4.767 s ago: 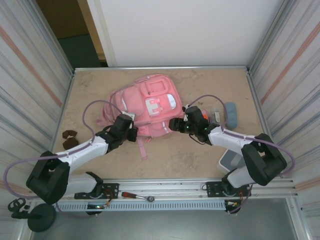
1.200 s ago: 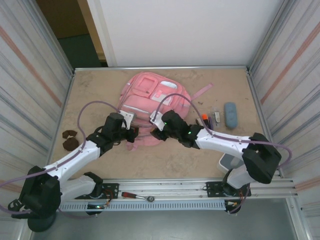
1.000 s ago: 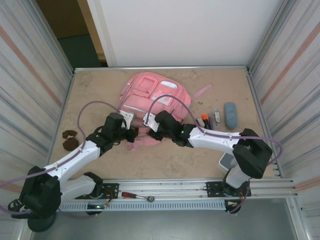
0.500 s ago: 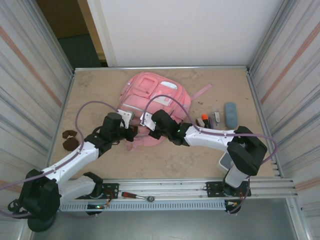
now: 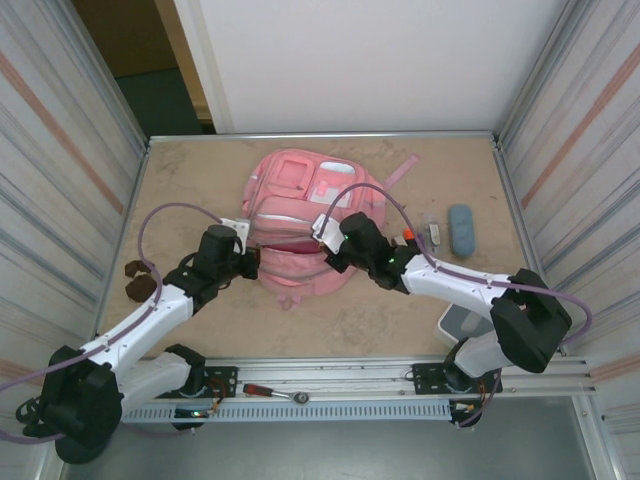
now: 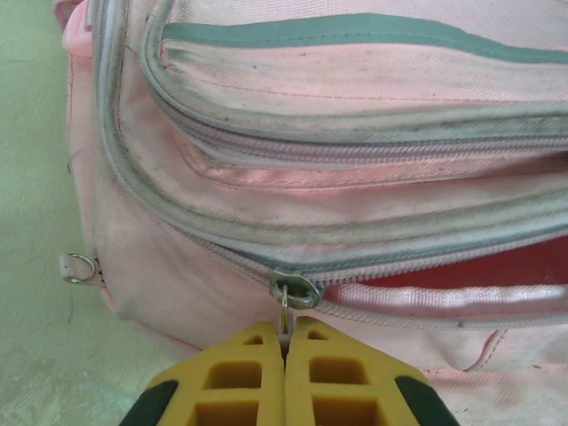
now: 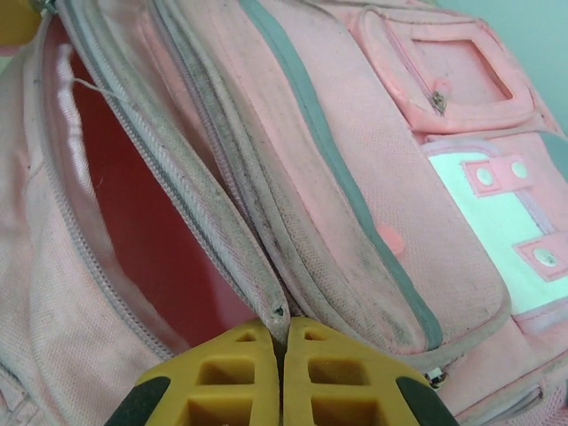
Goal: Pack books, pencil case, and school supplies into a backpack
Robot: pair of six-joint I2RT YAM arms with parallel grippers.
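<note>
Yellow-padded left gripper (image 6: 284, 344) pinches the zip pull (image 6: 295, 290) at its tips; right gripper (image 7: 282, 335) has just snapped shut on the opening's upper flap (image 7: 222, 240). Pink backpack (image 5: 300, 190) ahead of both now gapes, red lining (image 7: 133, 204) exposed. Looks ready for loading.

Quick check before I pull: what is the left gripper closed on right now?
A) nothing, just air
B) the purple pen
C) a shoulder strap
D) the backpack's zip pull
D: in the left wrist view the left gripper is shut on the small metal zip pull hanging from a slider on the pink backpack.
</note>
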